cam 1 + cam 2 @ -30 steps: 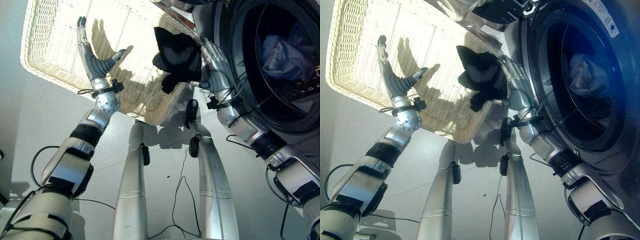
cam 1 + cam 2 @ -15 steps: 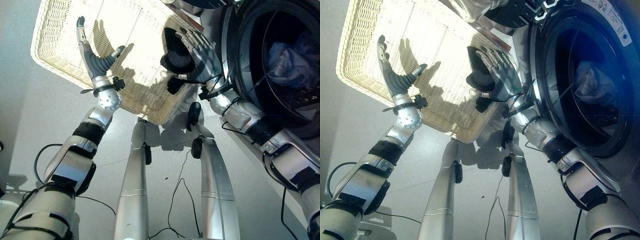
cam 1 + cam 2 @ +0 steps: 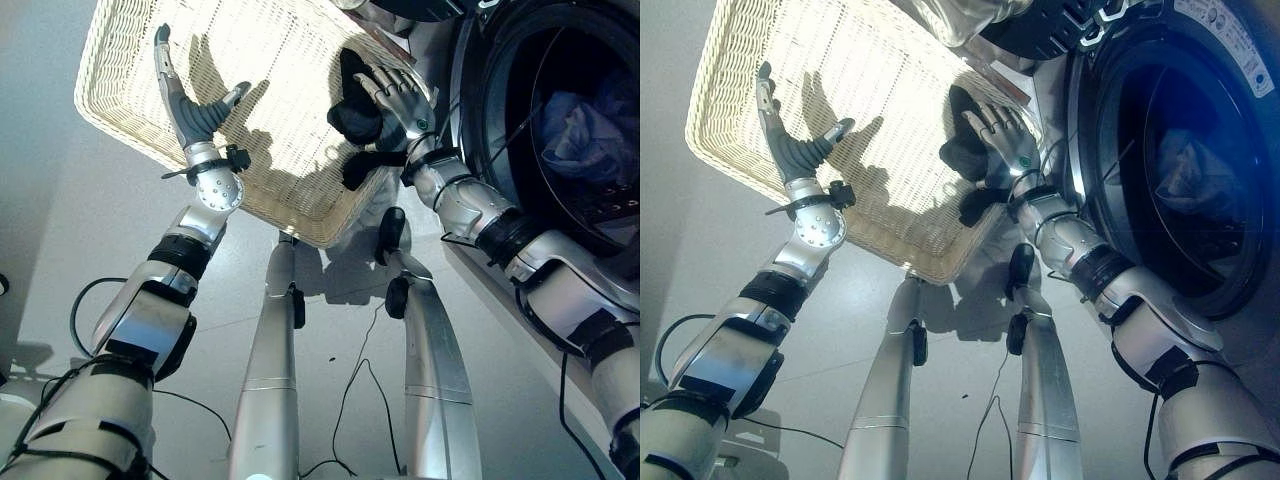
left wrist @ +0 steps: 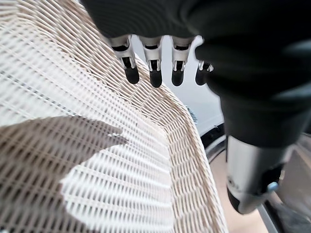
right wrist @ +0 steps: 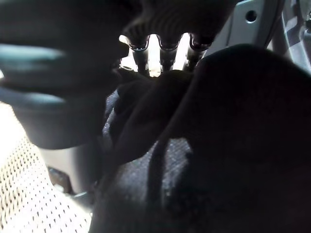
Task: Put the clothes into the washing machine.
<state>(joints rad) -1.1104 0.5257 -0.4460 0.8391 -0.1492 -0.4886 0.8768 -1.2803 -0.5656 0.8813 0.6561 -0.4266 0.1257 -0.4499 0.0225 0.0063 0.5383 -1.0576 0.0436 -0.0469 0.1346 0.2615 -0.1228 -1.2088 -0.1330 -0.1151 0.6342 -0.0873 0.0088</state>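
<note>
A black garment [image 3: 355,115] lies bunched in the right corner of the white wicker basket [image 3: 290,120], beside the washing machine. My right hand [image 3: 395,95] rests on top of it with straight, spread fingers [image 5: 163,51]; the dark cloth [image 5: 218,145] sits under the palm. My left hand [image 3: 195,115] hovers open over the basket's left part, fingers [image 4: 154,73] straight and thumb out, holding nothing. The washing machine's round opening [image 3: 560,120] gapes at the right, with bluish clothes [image 3: 580,130] inside the drum.
The basket's near rim [image 3: 270,214] stands between me and the garment. The machine's dark door ring [image 3: 1085,150] is close to my right forearm. Grey floor [image 3: 60,220] spreads to the left and below.
My right hand, open beside the black garment a second ago, has moved and now lies flat on it in the basket's corner. The view has shifted slightly. The left hand has kept its pose.
</note>
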